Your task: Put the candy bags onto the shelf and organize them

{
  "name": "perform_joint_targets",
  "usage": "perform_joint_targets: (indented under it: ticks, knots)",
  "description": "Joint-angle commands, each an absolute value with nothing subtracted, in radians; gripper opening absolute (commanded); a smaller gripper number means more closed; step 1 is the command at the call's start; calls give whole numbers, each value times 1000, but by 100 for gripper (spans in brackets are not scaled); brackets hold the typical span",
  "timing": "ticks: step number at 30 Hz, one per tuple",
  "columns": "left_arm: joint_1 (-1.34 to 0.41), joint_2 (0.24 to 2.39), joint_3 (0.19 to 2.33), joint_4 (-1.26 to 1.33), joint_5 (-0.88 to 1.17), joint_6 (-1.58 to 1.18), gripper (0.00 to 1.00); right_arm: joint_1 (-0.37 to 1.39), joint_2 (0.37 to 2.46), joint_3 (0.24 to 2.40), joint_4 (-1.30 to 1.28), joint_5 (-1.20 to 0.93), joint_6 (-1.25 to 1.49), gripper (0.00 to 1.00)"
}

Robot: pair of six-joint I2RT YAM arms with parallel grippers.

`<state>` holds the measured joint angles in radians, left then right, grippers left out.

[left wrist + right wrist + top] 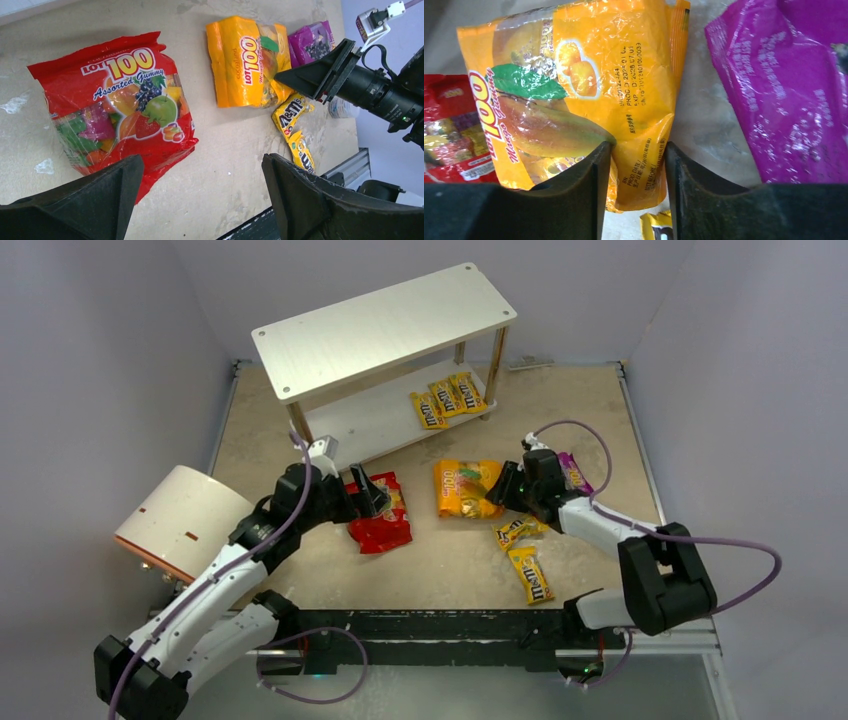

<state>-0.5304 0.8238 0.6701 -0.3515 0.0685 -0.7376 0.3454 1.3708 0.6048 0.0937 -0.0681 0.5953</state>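
The large red bag [382,515] lies flat on the table, also in the left wrist view [115,105]. My left gripper [370,498] [202,190] is open and empty, with one finger over the bag's near edge. The orange-yellow bag [462,488] [589,75] lies mid-table. My right gripper [503,487] [639,185] is closing on its right corner. The purple bag [574,472] [794,90] lies just right of that gripper. Two M&M's packets [518,530] [530,575] lie on the table. Three more packets [447,400] lie on the lower board of the shelf [385,330].
A cream-white cylinder with orange trim [180,520] lies on its side at the left, beside my left arm. The shelf's top board is bare. Grey walls close the table on three sides. A black rail [450,625] runs along the near edge.
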Motion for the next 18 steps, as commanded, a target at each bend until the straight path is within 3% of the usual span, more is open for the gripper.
perform_joint_targets:
  ticks: [1, 5, 11, 18]
  knots:
    - [-527, 824, 658, -298, 110, -710, 96, 345, 1390, 565, 245, -199, 544, 34]
    - [-526, 827, 653, -284, 129, -701, 96, 344, 1346, 552, 311, -250, 485, 0]
    - [-526, 849, 625, -218, 186, -698, 96, 345, 1147, 504, 493, -363, 444, 0]
    - [-527, 917, 583, -83, 276, -766, 96, 344, 1095, 588, 448, -405, 598, 0]
